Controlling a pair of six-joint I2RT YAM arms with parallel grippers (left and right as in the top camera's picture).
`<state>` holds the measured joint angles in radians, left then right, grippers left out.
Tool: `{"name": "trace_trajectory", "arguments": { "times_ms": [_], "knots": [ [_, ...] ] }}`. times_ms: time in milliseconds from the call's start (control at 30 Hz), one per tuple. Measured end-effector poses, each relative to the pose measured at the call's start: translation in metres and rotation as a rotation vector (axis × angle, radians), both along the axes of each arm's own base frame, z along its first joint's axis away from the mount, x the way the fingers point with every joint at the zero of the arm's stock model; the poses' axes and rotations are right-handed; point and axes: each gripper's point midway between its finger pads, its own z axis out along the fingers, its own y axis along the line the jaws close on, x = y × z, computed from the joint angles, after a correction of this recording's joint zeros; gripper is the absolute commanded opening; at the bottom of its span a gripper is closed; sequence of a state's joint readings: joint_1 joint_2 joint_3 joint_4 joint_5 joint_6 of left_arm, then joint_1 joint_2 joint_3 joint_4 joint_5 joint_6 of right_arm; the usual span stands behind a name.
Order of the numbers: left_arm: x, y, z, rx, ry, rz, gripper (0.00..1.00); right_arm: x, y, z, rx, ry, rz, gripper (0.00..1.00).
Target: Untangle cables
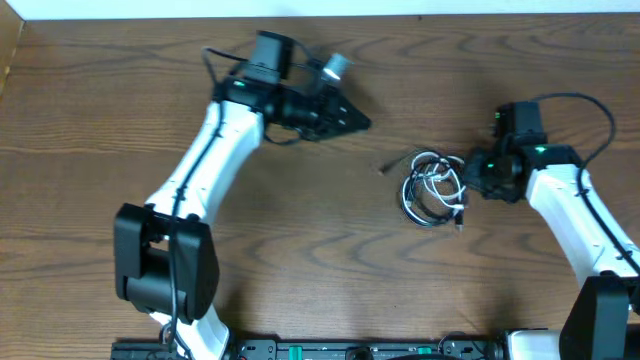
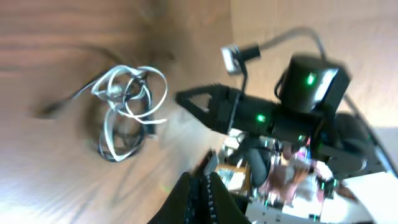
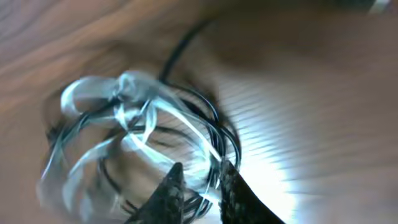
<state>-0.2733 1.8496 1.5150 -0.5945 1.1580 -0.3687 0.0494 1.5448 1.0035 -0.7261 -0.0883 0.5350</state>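
Observation:
The white cable (image 1: 436, 172) and the black cable (image 1: 414, 210) lie in one tangled coil on the wooden table, right of centre. My right gripper (image 1: 466, 182) is at the coil's right edge. In the right wrist view its fingers (image 3: 200, 182) are slightly apart, with white (image 3: 130, 106) and black (image 3: 186, 43) strands running between them; the view is blurred. My left gripper (image 1: 356, 121) is shut and empty, up and left of the coil. The left wrist view shows its shut fingers (image 2: 202, 186), the coil (image 2: 132, 93) and the right gripper (image 2: 189, 99) beside it.
A loose black cable end (image 1: 384, 168) sticks out left of the coil. The table's back edge (image 1: 400, 17) runs along the top. The arm bases stand at the front edge (image 1: 350, 350).

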Motion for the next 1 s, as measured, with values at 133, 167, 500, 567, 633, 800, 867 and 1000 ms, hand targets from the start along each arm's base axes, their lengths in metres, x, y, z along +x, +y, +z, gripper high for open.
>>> {"name": "trace_trajectory", "arguments": {
  "times_ms": [133, 167, 500, 567, 633, 800, 867, 1000],
  "knots": [
    [0.016, 0.030, -0.005, 0.024, 0.028, 0.083, 0.07, -0.002, -0.022, -0.002, -0.070, 0.011, -0.042, 0.06],
    [0.017, 0.036, -0.009, 0.041, 0.039, 0.101, 0.07, -0.001, -0.022, -0.002, -0.074, 0.008, -0.033, 0.06],
    [0.005, 0.024, -0.043, 0.258, 0.024, 0.103, 0.17, 0.009, -0.004, 0.003, -0.013, -0.047, 0.074, 0.28],
    [-0.001, 0.011, -0.049, 0.300, 0.006, 0.083, 0.24, 0.009, -0.003, 0.003, -0.006, -0.048, 0.071, 0.31],
    [-0.007, -0.004, -0.056, 0.344, -0.019, 0.061, 0.26, 0.010, -0.003, 0.003, -0.002, -0.048, 0.070, 0.34],
    [-0.011, -0.033, -0.096, 0.471, -0.040, 0.053, 0.26, 0.009, -0.002, 0.003, 0.003, -0.046, 0.066, 0.40],
    [-0.010, -0.042, -0.115, 0.511, -0.023, 0.065, 0.26, 0.009, -0.002, 0.003, 0.003, -0.046, 0.064, 0.41],
    [-0.013, -0.058, -0.149, 0.560, 0.038, 0.093, 0.26, 0.009, -0.002, 0.003, 0.005, -0.045, 0.064, 0.43]
  ]
}}
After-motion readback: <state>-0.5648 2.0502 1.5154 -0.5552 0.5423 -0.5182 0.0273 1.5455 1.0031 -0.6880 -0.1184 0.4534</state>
